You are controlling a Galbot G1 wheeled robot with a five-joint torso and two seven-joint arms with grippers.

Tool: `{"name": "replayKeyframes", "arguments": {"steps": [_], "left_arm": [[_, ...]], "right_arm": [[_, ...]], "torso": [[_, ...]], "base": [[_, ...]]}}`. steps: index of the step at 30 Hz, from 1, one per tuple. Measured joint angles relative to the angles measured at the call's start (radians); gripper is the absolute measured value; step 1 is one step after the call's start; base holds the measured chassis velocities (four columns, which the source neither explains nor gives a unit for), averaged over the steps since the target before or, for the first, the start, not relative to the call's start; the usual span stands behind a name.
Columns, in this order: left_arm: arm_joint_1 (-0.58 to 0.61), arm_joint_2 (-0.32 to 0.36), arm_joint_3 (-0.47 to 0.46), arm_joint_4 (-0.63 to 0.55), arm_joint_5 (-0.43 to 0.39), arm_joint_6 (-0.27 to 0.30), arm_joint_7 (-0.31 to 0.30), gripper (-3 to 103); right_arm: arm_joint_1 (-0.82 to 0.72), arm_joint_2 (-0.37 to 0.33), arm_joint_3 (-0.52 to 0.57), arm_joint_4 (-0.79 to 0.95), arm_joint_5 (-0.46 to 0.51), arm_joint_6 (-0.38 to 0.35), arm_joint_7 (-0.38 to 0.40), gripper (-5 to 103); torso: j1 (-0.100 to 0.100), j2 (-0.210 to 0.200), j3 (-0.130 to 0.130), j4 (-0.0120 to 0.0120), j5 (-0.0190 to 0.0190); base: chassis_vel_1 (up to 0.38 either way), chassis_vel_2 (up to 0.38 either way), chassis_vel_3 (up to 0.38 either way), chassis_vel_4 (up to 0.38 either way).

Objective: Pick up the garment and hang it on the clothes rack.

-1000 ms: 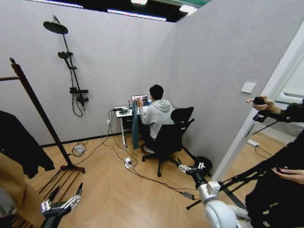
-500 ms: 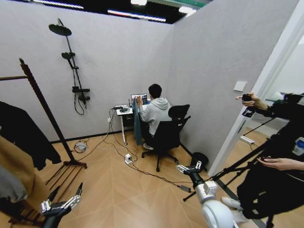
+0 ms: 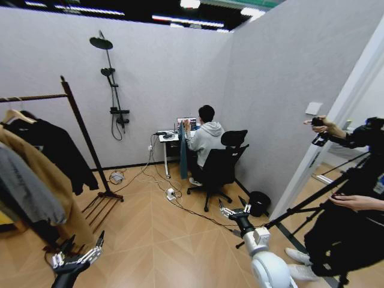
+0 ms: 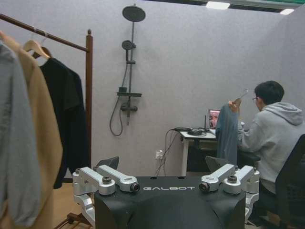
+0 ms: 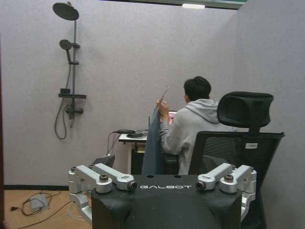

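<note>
Held up on a hanger by the seated person at the desk, the blue-grey garment is well apart from both grippers; left gripper (image 3: 77,255) and right gripper (image 3: 235,211) fingers spread open, empty, low over the floor.

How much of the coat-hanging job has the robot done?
Not clear: the blue-grey garment is still in the seated person's hand, and a black garment hangs on the clothes rack, beside a tan coat. I cannot tell which is the task's one. In hand: nothing. The left gripper and right gripper are open and empty, low in front of the robot. Left: both picking up and hanging, if the blue-grey garment is the one meant.
</note>
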State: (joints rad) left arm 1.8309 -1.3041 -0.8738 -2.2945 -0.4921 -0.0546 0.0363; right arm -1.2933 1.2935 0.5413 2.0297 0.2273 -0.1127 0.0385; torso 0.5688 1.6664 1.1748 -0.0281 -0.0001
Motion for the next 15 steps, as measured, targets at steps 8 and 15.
{"name": "replayKeyframes", "arguments": {"steps": [8,15], "left_arm": [[0.0,0.0,0.0,0.0,0.0,0.0,0.0,100],[0.0,0.0,0.0,0.0,0.0,0.0,0.0,100]], "right_arm": [[0.021,0.003,-0.015,-0.021,-0.003,-0.004,0.0,100],[0.029,0.008,-0.024,-0.033,-0.011,-0.004,0.0,100]], "torso": [[0.0,0.0,0.0,0.0002,0.0001],[0.0,0.0,0.0,-0.0005,0.0002]], "base": [[0.222,-0.057,-0.054,0.215],[0.143,-0.123,-0.115,0.149]]}}
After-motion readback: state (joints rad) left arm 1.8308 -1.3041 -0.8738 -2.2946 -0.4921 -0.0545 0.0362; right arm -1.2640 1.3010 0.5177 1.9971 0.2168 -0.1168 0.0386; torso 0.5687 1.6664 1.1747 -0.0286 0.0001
